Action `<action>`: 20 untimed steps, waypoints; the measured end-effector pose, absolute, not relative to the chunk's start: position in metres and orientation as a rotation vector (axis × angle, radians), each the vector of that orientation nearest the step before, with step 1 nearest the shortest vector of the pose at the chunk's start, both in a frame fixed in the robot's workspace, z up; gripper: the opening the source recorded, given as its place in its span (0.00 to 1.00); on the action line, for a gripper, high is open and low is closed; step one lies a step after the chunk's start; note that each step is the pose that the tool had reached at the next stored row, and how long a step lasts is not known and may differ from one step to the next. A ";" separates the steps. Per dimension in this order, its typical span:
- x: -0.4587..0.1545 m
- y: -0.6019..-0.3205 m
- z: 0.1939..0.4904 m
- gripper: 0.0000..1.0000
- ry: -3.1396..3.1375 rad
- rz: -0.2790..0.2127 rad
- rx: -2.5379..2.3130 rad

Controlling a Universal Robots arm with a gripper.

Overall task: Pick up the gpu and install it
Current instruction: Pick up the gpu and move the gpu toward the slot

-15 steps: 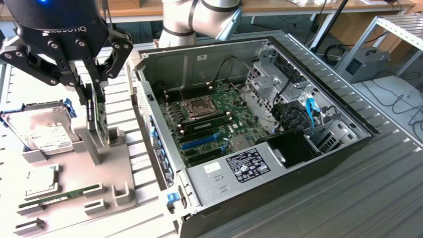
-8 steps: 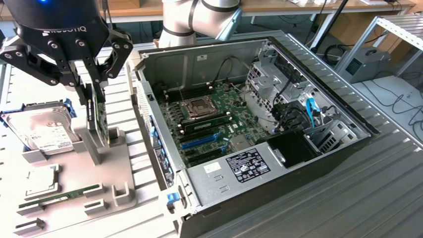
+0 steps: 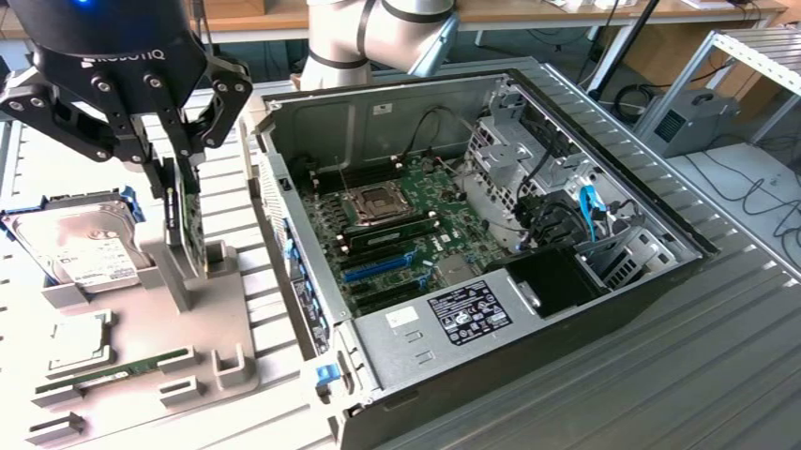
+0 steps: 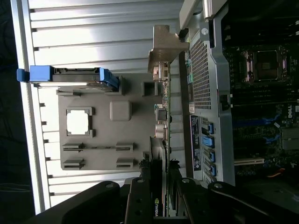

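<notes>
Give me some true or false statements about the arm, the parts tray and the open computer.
1. The gripper is shut on the thin black gpu card, held on edge. True.
2. The silver labelled hard drive sits inside the black computer case. False: it stands in the grey parts holder beside the case.
3. The case is open, showing the green motherboard. True.
4. The slim green RAM stick is in the gripper. False: it lies in the holder.
</notes>
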State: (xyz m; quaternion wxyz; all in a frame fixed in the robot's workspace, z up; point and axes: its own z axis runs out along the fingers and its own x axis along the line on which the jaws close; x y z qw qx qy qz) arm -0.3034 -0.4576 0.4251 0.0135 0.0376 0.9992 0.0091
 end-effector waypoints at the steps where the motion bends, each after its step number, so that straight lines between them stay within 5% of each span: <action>1: -0.300 -0.458 0.425 0.26 3.112 0.028 0.117; 20: -0.290 -0.458 0.425 0.26 3.112 0.028 0.117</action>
